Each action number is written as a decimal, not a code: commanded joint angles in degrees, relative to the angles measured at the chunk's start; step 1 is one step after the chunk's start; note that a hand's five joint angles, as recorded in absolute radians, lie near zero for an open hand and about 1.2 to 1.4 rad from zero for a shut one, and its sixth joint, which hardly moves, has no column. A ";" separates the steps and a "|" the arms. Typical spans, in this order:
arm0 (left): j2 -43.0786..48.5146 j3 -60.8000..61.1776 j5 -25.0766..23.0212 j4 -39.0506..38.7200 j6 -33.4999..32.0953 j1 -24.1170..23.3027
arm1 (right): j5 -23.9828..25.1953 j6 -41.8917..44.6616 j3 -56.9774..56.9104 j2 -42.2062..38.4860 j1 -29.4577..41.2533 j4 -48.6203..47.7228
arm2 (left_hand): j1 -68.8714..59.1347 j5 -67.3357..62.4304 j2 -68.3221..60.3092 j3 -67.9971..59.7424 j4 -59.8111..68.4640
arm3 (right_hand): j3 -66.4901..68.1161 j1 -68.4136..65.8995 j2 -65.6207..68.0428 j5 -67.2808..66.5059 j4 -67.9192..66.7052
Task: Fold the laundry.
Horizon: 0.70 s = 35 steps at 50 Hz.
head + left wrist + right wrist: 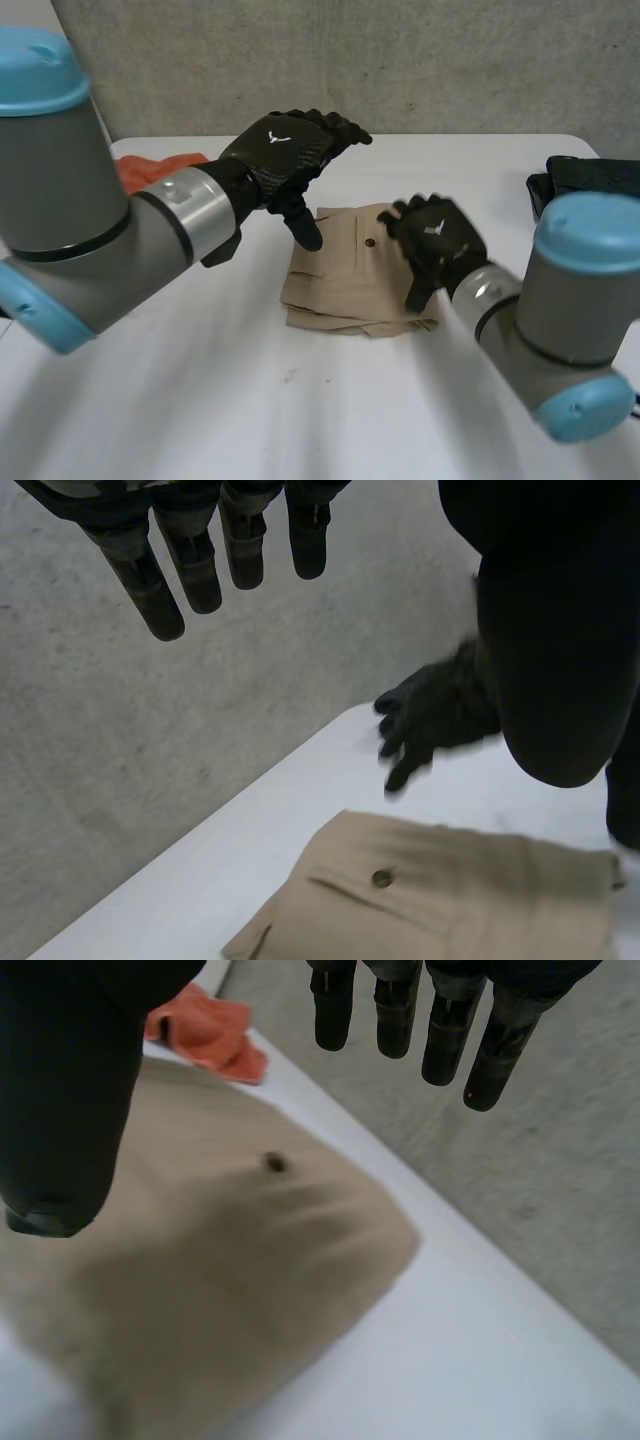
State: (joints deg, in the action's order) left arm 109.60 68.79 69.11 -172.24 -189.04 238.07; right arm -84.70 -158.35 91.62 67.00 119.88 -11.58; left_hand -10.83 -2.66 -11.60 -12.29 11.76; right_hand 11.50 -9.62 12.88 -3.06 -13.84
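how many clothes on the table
3: a folded tan garment mid-table, an orange cloth behind the left arm, a black item at the right edge; more may be hidden.

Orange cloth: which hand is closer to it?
Left. The left hand hovers at the beige garment's edge facing the orange cloth; the right hand is over the garment's opposite side.

soft, even light falls from above on the white bench (480, 170), which looks bright but has no hard glare. the grey wall (400, 60) behind it is lit flatly, with no hot spots. the folded tan cloth (350, 280) casts only a thin, faint shadow along its near edge. in the wrist views, the left hand (190, 560) and right hand (60, 1090) are dark shapes against paler surroundings, showing little surface detail.
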 commanded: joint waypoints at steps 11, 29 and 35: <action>-3.60 3.37 -2.75 0.07 3.85 0.90 | -0.73 1.90 -0.64 -14.88 2.29 -15.40 | 0.45 2.28 1.21 1.91 -1.38 | -1.50 -0.38 -2.88 3.06 3.84; -3.51 3.63 -2.75 -0.29 3.85 0.64 | -0.29 4.28 -12.77 -22.70 2.12 -16.81 | 0.45 2.28 1.21 1.91 -1.38 | 22.12 -24.01 20.75 -20.56 -19.78; -3.51 3.72 -2.75 -0.29 4.20 0.81 | -0.12 4.37 -16.20 -24.38 2.12 -16.63 | 0.45 2.28 1.21 1.91 -1.38 | 26.50 -28.38 25.12 -24.94 -24.16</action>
State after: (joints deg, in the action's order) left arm 106.09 72.46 66.35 -172.54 -185.10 238.73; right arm -85.02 -154.07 78.22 43.96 121.99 -28.46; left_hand -10.83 -2.66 -11.60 -12.29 11.76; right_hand 30.10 -26.02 29.90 -14.61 -29.99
